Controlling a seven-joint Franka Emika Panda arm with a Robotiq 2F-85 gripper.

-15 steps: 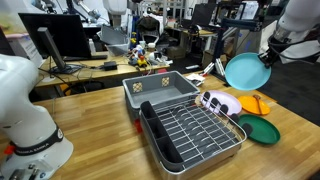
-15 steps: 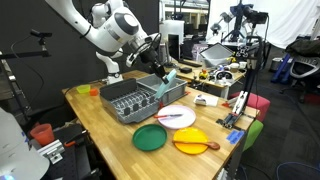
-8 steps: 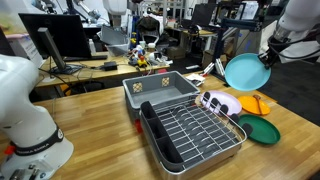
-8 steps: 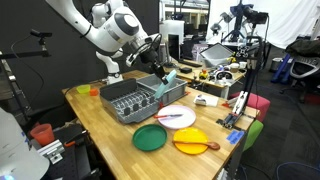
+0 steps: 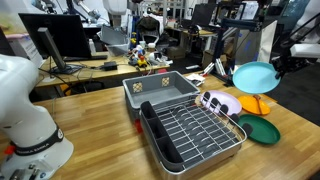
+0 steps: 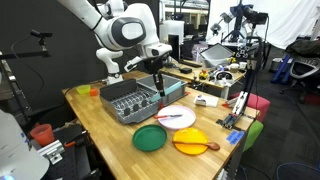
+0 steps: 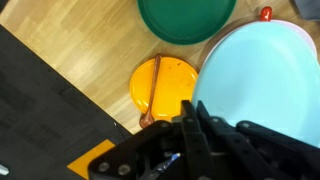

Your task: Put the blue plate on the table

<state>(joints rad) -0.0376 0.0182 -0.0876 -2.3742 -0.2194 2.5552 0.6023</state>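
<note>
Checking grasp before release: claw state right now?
Claw: closed, gripping the round light-blue plastic plate by its rim, held in the air.

Soft, even overhead light fell on the table (image 5: 95, 108) in both exterior views, with only a faint shadow beside the dish rack (image 5: 195, 130). All pictures were coarse. In the wrist view the gripper (image 7: 195, 125) was dark and blurred, the blue plate (image 7: 260, 75) pale.

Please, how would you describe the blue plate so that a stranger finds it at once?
On the wooden table stands a grey bin with a wire rack; beside it lie a green plate and an orange plate. The blue plate is above them, the only one held in the air.
</note>
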